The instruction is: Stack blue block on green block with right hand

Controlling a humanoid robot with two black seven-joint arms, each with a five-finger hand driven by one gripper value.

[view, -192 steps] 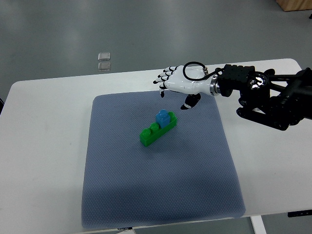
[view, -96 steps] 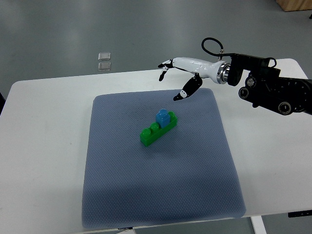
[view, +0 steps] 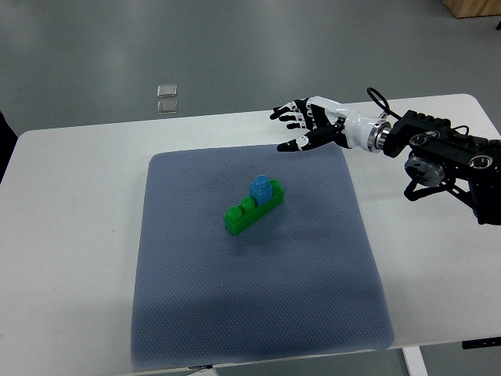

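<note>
The blue block (view: 261,188) sits seated on the green block (view: 254,210), so the right hand (view: 313,124), beyond it, hangs splayed and empty.

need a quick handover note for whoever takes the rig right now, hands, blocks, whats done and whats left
Right hand: open, fingers spread, holding nothing, above the far right corner of the blue mat, clear of the blocks.
Left hand: not in view.
Blue block: sits on the right end of the green block, near the mat's centre.
Done: the stack looks made and the hand has let go.
Left: likely only to bring the right arm to rest; check that the blue block is seated square.
</note>
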